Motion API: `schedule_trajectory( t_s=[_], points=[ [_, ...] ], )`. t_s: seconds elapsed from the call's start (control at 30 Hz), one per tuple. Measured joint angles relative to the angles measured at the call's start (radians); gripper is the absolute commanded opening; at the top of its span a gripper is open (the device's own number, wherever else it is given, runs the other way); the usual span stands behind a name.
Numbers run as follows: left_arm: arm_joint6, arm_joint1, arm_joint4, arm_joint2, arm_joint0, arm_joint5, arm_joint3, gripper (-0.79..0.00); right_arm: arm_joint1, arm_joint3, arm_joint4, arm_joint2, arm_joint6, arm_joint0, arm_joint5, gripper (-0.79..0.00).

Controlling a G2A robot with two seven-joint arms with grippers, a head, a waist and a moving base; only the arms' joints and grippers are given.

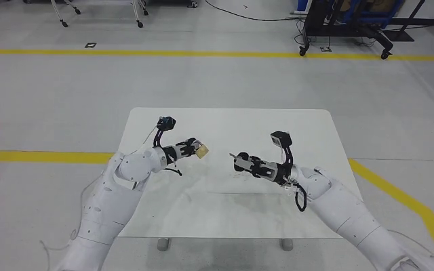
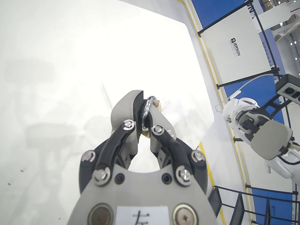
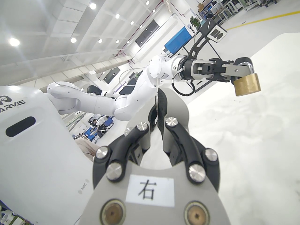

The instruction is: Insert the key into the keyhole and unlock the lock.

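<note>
one brass block padlock (image 3: 248, 84), steel shackle (image 3: 250, 66) clamped in left pincer (image 2: 148, 104); one slim metal key (image 3: 156, 84) pinched in right pincer (image 3: 158, 95).

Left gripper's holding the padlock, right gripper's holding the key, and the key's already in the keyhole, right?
Not yet inserted: the top view shows the key in the right gripper held apart from the padlock in the left gripper.

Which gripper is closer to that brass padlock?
Left. The left gripper holds the padlock by its shackle; the right gripper, holding the key, sits apart, facing it across a gap.
</note>
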Motion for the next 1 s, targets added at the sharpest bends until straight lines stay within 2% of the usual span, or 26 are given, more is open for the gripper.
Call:
schedule_trajectory(
  t_s=[0.1,0.13,0.23,0.4,0.53,0.6,0.9,1.0],
  points=[
    [-0.087,-0.020,-0.266,-0.021,-0.037,0.070,0.102,-0.785,-0.007,-0.044,0.060,-0.022,0.018,-0.015,0.066,-0.785],
    [-0.126,-0.030,-0.410,-0.017,-0.060,0.101,0.157,-0.785,-0.009,-0.057,0.102,-0.032,0.039,-0.021,0.089,-0.785],
    [-0.211,-0.060,-0.705,0.029,-0.129,0.171,0.294,-0.785,-0.011,-0.082,0.183,-0.045,0.096,-0.027,0.176,-0.785],
    [-0.274,-0.112,-0.955,0.116,-0.239,0.214,0.485,-0.785,-0.005,-0.135,0.220,-0.018,0.114,-0.036,0.342,-0.785],
    [-0.299,-0.145,-0.994,0.172,-0.322,0.206,0.596,-0.785,0.008,-0.230,0.176,0.047,0.050,-0.070,0.393,-0.785],
    [-0.301,-0.146,-0.985,0.177,-0.333,0.202,0.608,-0.785,0.009,-0.240,0.175,0.052,0.044,-0.074,0.392,-0.785],
    [-0.272,-0.144,-0.954,0.186,-0.327,0.224,0.600,-0.785,0.009,-0.232,0.176,0.050,0.046,-0.073,0.392,-0.785],
    [-0.176,-0.136,-0.832,0.203,-0.337,0.226,0.512,-0.785,0.003,-0.226,0.130,0.045,-0.010,-0.081,0.463,-0.785]
  ],
)
